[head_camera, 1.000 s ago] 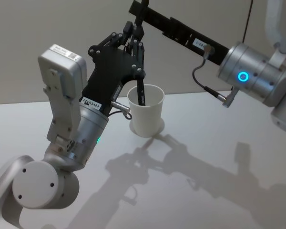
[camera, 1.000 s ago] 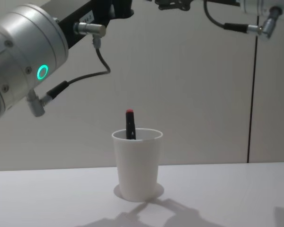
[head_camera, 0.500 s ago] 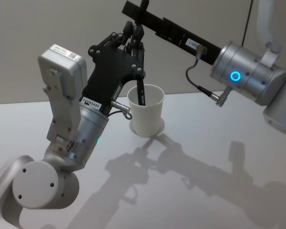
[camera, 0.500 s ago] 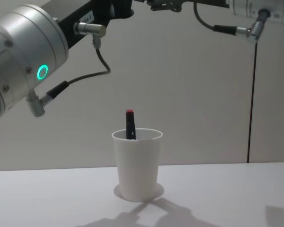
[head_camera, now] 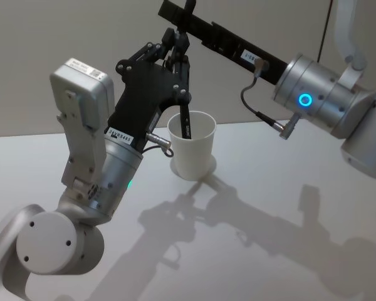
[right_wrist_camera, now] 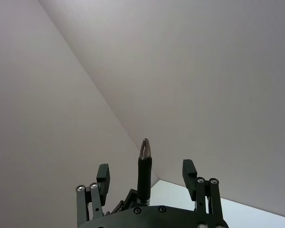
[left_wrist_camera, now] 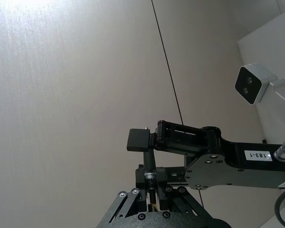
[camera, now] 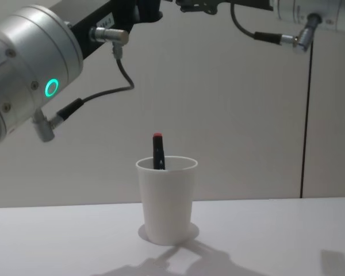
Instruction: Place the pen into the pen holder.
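Observation:
The pen holder [head_camera: 192,152] [camera: 167,198], a plain white cup, stands upright on the table. The pen [head_camera: 186,123] [camera: 158,152] stands inside it, leaning on the rim, with its red cap sticking out above. No gripper touches it. My left gripper [head_camera: 175,41] hangs above the cup, pointing up, fingers together on another pen. My right gripper [head_camera: 178,14] reaches in high from the right, just above the left one. In the right wrist view my right gripper [right_wrist_camera: 146,168] is open, and a dark stick with a silvery tip [right_wrist_camera: 144,164] rises between the fingers, touching neither.
The white table [head_camera: 288,251] [camera: 276,236] stretches out around the cup, crossed by the arms' shadows. A plain wall stands close behind it. The left arm's big grey joint [camera: 29,75] fills the chest view's upper left.
The right arm has swung a little to the left, high above the cup. The pen, the cup and the left arm have stayed where they were.

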